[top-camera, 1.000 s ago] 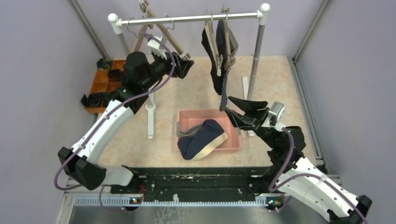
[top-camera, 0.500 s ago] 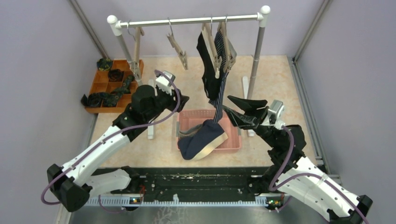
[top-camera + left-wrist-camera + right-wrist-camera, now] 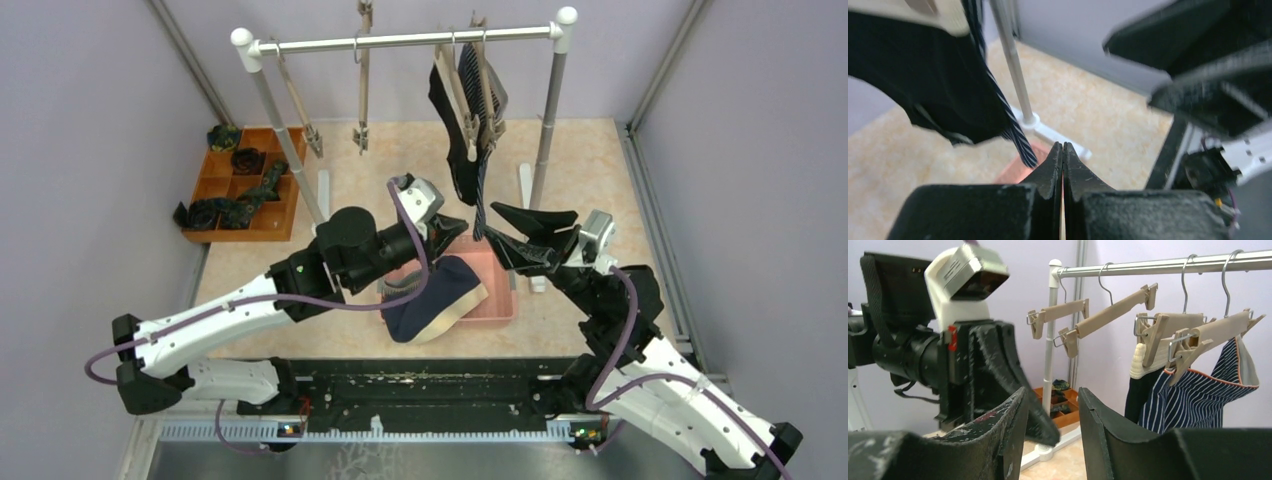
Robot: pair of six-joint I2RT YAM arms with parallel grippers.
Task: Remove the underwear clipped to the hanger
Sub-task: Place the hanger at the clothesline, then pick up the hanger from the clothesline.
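where lilac walls (image 3: 80, 150) enclose a beige tabletop (image 3: 600, 170) — underwear (image 3: 462, 150) hanging, pink basket (image 3: 503, 300)

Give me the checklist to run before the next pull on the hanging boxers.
1. Left gripper empty: ok, fingers shut on nothing.
2. Right gripper ready to grasp: ok, fingers apart, empty, near the navy white-striped boxer shorts.
3. Striped pair and black cloth boxer shorts freed: not ok, both clipped to wooden hangers.
4. Pink plastic basket within reach: ok, plain navy boxer shorts inside.
5. Clearance between the two grippers: cannot tell, tips very close.
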